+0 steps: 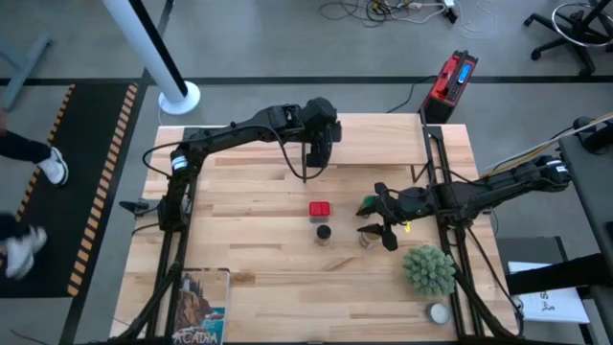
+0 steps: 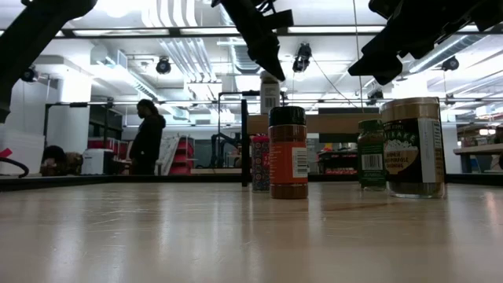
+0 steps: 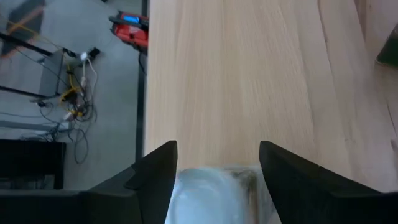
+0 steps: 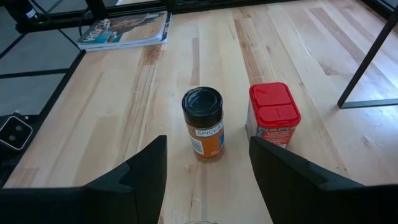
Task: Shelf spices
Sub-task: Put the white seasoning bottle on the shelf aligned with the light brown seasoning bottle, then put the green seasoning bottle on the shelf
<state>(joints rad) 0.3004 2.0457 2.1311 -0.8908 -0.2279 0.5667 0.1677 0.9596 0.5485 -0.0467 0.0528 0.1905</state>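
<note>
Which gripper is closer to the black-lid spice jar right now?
Right. The right gripper hovers just beside the black-lid jar, facing it; the left gripper is over the shelf, farther away.

High cam looks straight down on the table [image 1: 249, 240]; low cam sits at tabletop level. Wrist cams look close, and the right one shares the black-lid jar [image 4: 203, 122] with both.

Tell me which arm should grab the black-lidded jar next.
Right, probably. The right gripper is open and hangs beside the black-lidded jar, with the jar straight ahead of its fingers in its wrist view. The left gripper is shut on a spice jar over the shelf, farther away.
</note>
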